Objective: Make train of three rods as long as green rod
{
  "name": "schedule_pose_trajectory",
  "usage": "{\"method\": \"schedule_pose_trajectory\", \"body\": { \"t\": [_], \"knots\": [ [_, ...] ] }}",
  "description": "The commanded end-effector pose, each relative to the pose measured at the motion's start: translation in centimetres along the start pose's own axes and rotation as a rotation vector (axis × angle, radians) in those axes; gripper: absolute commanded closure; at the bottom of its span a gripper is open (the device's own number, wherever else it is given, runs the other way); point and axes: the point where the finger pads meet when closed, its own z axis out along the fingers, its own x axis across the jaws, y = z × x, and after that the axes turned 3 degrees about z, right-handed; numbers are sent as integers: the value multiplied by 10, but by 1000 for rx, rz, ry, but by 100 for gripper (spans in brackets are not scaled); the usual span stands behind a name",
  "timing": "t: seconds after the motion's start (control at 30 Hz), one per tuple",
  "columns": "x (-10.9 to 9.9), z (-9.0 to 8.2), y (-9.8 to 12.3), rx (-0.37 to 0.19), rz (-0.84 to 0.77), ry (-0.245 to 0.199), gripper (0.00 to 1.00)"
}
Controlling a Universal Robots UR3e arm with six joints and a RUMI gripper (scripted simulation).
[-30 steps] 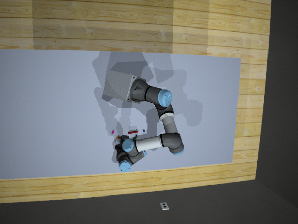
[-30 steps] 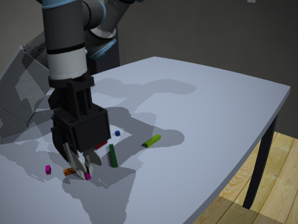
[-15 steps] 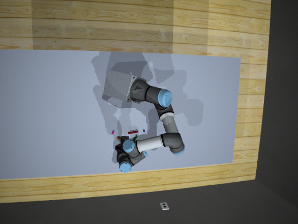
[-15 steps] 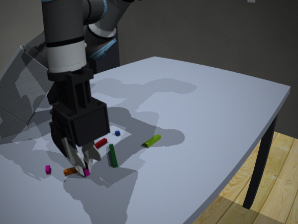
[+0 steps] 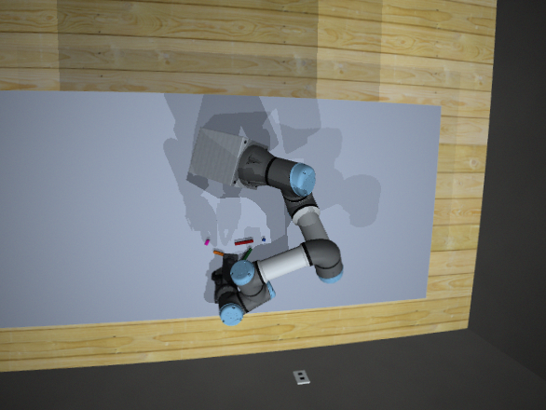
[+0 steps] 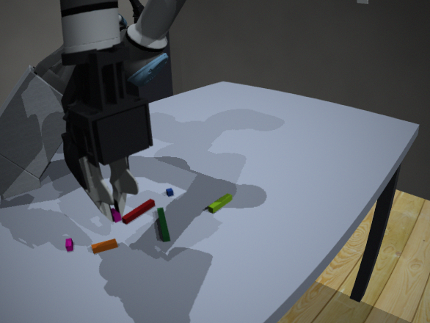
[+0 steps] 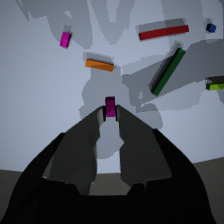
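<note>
My gripper (image 6: pixel 111 209) is shut on a short magenta rod (image 6: pixel 116 215) and holds it above the table; the rod shows between my fingertips in the wrist view (image 7: pixel 110 107). The green rod (image 6: pixel 163 224) lies flat to the right, also in the wrist view (image 7: pixel 167 71). A red rod (image 6: pixel 138 211) lies beside my fingers. An orange rod (image 6: pixel 104 246) and a second magenta rod (image 6: pixel 69 244) lie at the left. A blue rod (image 6: pixel 169 191) lies behind. A lime rod (image 6: pixel 220 202) lies further right.
The robot's grey base block (image 5: pixel 216 158) stands behind the rods. The table's front edge (image 5: pixel 326 305) runs close to the arm's wrist. The rods lie scattered apart from one another.
</note>
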Motion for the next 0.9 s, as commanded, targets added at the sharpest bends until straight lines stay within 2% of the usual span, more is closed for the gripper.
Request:
{"method": "schedule_pose_trajectory", "body": {
  "t": [0.0, 0.27, 0.87],
  "knots": [
    [0, -18, 0, 2, -1, 2, 100],
    [0, -33, 0, 2, -1, 2, 100],
    [2, -35, 0, 2, -15, 2, 100]
  ]
}}
